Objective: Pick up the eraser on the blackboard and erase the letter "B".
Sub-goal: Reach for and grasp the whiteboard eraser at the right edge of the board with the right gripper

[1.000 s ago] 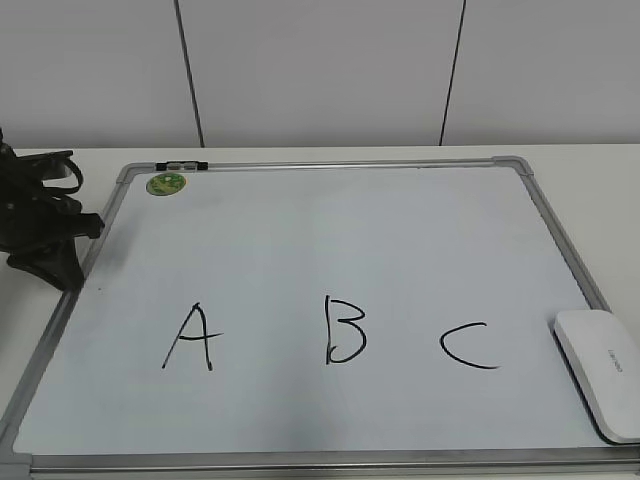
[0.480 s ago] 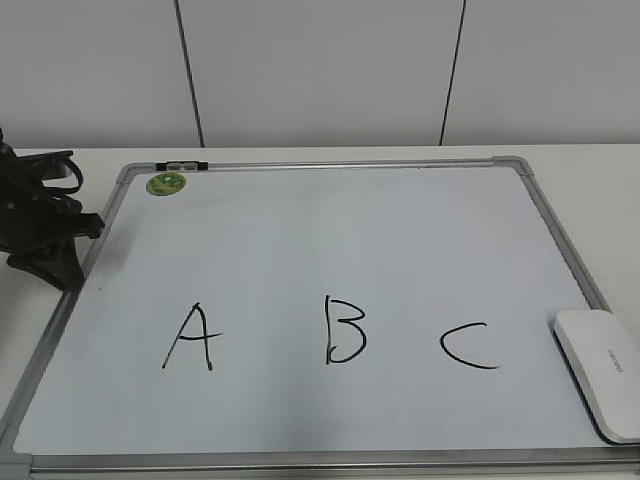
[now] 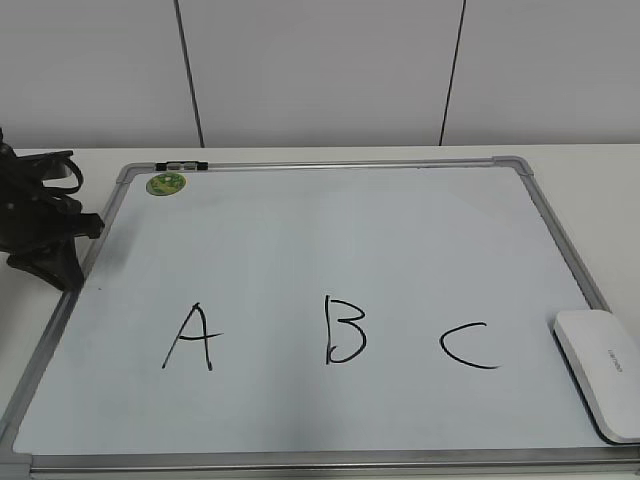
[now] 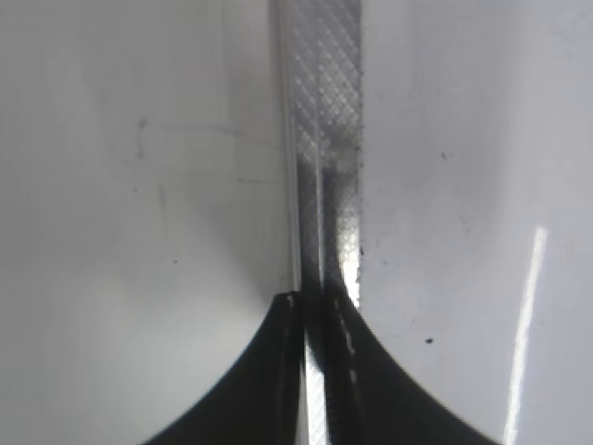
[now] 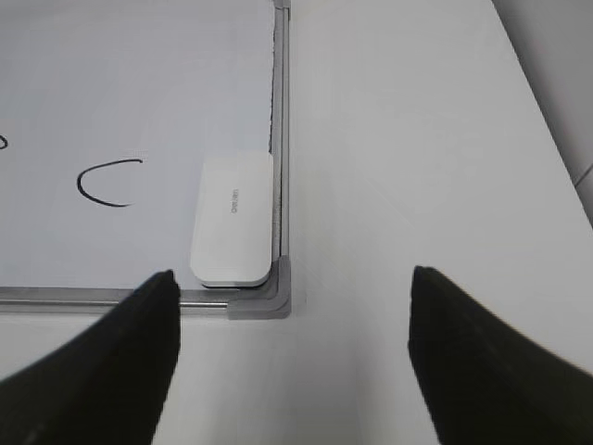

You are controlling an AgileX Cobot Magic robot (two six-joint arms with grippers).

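Note:
The blackboard (image 3: pixel 330 250) is a white board with a silver frame, lying flat on the table. It bears black letters A (image 3: pixel 190 338), the letter "B" (image 3: pixel 344 330) and C (image 3: pixel 468 346). The eraser (image 3: pixel 603 370) lies at the board's near right corner; it also shows in the right wrist view (image 5: pixel 233 219), beside the frame corner. My right gripper (image 5: pixel 292 278) is open and empty, hovering above the table just off that corner. My left gripper (image 4: pixel 315 301) is shut and empty over the board's left frame rail (image 4: pixel 320 139); it rests at the left edge in the exterior view (image 3: pixel 45 235).
A small round green magnet (image 3: pixel 166 184) and a black-and-silver clip (image 3: pixel 181 165) sit at the board's far left corner. White table (image 5: pixel 417 167) surrounds the board. A white panelled wall (image 3: pixel 320 70) stands behind.

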